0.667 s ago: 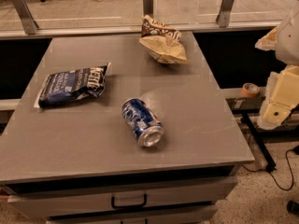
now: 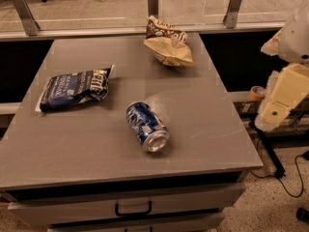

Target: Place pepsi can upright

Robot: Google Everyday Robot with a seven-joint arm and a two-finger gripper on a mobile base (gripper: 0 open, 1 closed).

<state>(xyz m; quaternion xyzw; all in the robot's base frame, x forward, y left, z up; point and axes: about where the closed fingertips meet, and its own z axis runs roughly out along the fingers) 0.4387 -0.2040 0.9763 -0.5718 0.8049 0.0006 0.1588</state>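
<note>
Nothing that we can make out has moved since the earlier frame but the arm, which is a little further left: the can and both bags sit where they did. We see the grey table filling most of the view, with a drawer front below its near edge. Off its right side, past the edge and over the floor, is the robot's cream-coloured arm. The gripper is at its lower end, beside the table's right edge and well apart from everything on the top. The gripper is fully open and has hold of nothing; it is not on the can. On the left half of the table lies a flat dark-blue snack bag with white lettering. Near the far edge, right of centre, rests a crumpled tan bag with a brown top. The pepsi can lies on its side toward the front of the table, about midway across, apart from both bags. Its silver end faces the near edge, turned a little to the right, and its blue body points back and to the left.
</note>
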